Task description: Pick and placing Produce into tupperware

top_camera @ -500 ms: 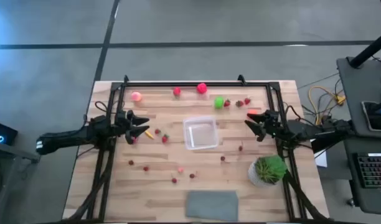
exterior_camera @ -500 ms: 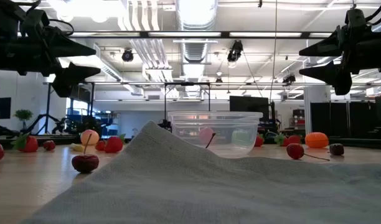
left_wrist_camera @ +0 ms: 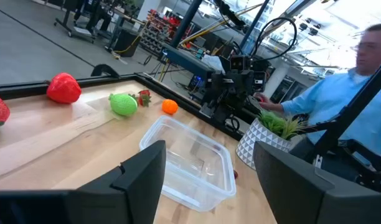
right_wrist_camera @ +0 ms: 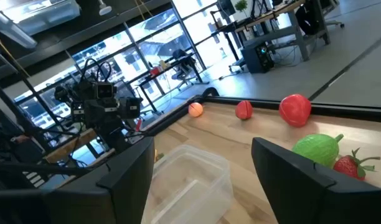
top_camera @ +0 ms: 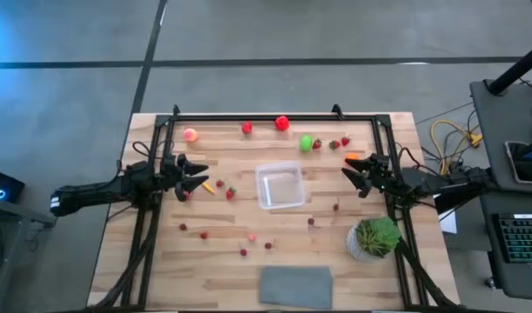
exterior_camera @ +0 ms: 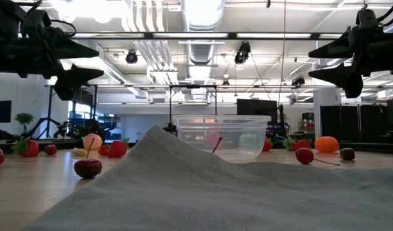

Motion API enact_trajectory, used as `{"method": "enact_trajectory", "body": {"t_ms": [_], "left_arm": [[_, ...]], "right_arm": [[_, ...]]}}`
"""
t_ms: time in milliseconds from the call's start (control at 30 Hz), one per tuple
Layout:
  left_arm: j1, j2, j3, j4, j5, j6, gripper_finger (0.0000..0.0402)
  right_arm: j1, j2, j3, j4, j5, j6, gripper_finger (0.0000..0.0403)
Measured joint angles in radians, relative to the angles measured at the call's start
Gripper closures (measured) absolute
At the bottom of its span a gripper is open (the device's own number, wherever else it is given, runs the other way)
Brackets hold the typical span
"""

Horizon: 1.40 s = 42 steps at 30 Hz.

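The clear square tupperware (top_camera: 280,186) stands on its base at the table's middle, nothing in it; it also shows in the low view (exterior_camera: 223,137). Produce lies scattered on the wood: a pink piece (top_camera: 189,135), two red pieces (top_camera: 282,123) and a green one (top_camera: 306,143) near the far edge, an orange piece (top_camera: 353,157), and small dark red berries (top_camera: 243,252) toward the near side. My left gripper (top_camera: 199,178) hovers open left of the tub, above the table. My right gripper (top_camera: 349,176) hovers open right of it.
A grey cloth (top_camera: 296,286) lies at the near edge and fills the low view's foreground (exterior_camera: 203,192). A potted green plant (top_camera: 375,237) stands near the right front. A black frame (top_camera: 257,118) rims the table. A person in a blue shirt (left_wrist_camera: 340,93) is beyond the table.
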Motion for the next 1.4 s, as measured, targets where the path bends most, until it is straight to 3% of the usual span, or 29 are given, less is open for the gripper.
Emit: {"method": "enact_trajectory", "body": {"t_ms": [1000,1267,1400], "left_arm": [[0.000,0.000,0.000,0.000,0.000,0.000,0.0173],[0.000,0.000,0.000,0.000,0.000,0.000,0.0173],[0.000,0.000,0.000,0.000,0.000,0.000,0.0173]], "right_arm": [[0.000,0.000,0.000,0.001,0.000,0.003,0.0142],[-0.001,0.005,0.000,0.247,0.016,0.001,0.0142],[-0.006,0.022,0.000,0.299,0.114,-0.081,0.0142]]}}
